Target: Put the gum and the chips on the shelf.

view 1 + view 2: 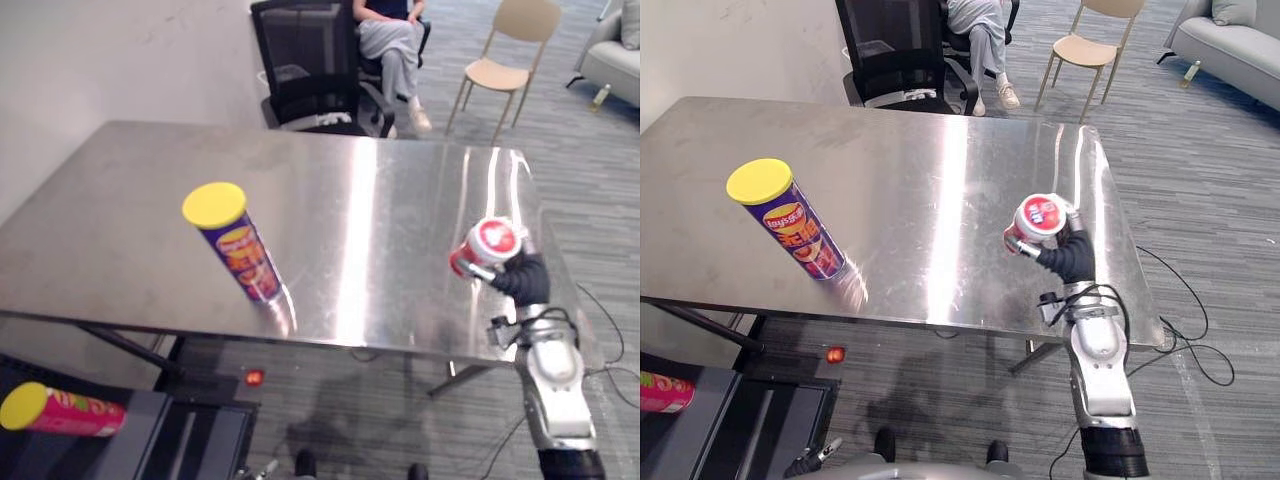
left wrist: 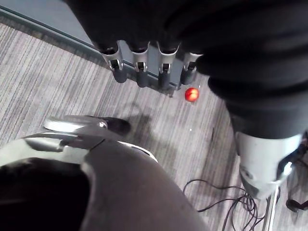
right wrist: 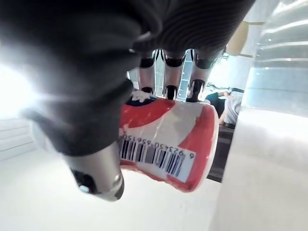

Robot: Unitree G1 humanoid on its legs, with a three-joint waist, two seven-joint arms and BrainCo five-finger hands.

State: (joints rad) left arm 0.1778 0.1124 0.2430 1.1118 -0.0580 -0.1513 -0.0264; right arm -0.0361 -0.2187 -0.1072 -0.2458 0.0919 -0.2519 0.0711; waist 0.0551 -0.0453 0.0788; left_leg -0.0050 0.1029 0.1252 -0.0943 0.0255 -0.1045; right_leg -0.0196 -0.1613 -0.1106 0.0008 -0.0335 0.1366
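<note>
The chips (image 1: 240,250), a purple tube with a yellow lid, stand upright on the surface (image 1: 380,220), front left. The red-and-white gum canister (image 1: 487,243), gripped tilted in the right robot hand (image 1: 522,277), seems slightly lifted near the right edge.

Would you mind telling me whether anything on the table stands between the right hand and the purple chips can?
Nothing visible does. The right hand, fingers curled round the gum container, is over the right side of the table; only bare steel lies between it and the chips can standing to its left.
</note>
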